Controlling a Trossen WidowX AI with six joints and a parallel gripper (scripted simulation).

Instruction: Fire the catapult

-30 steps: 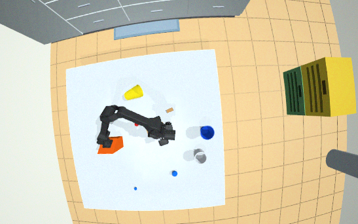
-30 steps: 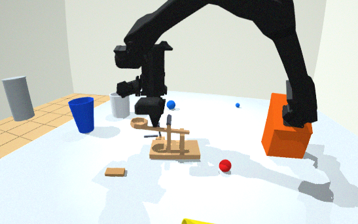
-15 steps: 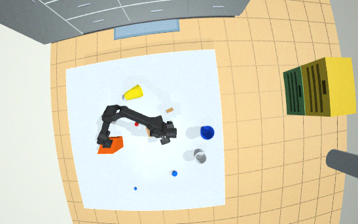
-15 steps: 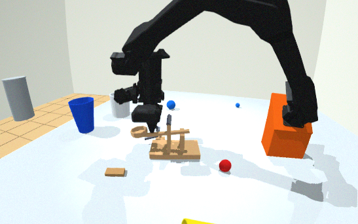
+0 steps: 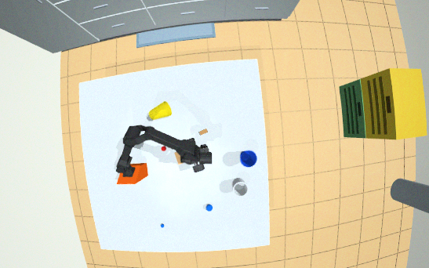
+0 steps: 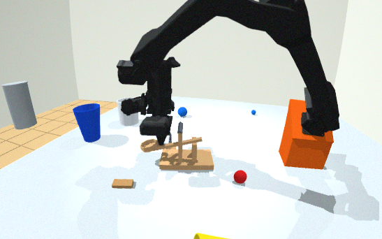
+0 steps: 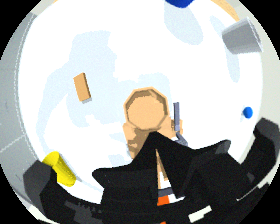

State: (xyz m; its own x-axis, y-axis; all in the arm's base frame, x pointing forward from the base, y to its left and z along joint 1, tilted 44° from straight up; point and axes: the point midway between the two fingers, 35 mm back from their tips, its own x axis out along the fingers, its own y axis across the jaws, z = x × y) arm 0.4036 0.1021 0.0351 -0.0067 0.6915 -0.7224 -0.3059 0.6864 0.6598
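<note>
The wooden catapult [image 5: 178,157] [image 6: 202,164] stands on the table. Its throwing arm is down, tilted slightly, and its cup [image 6: 149,146] [image 7: 147,111] is empty. My gripper [image 6: 161,142] [image 7: 155,136] is shut and empty, with its tip on the throwing arm just behind the cup. A grey pin [image 7: 176,116] shows beside the arm. The white mug [image 5: 239,187] [image 6: 129,119] [image 7: 242,38] stands upright beyond the cup end, off to one side. A red ball [image 5: 163,148] [image 6: 240,177] lies on the table behind the catapult.
A blue cup [image 5: 248,158] [image 6: 89,124] stands beside the mug. A small wooden block [image 5: 203,132] [image 6: 123,183] [image 7: 82,87] lies near the catapult. Two blue balls [image 5: 209,208] [image 5: 162,226], a yellow cup [image 5: 160,111] on its side and an orange block [image 5: 142,173] [image 6: 304,154] are also there.
</note>
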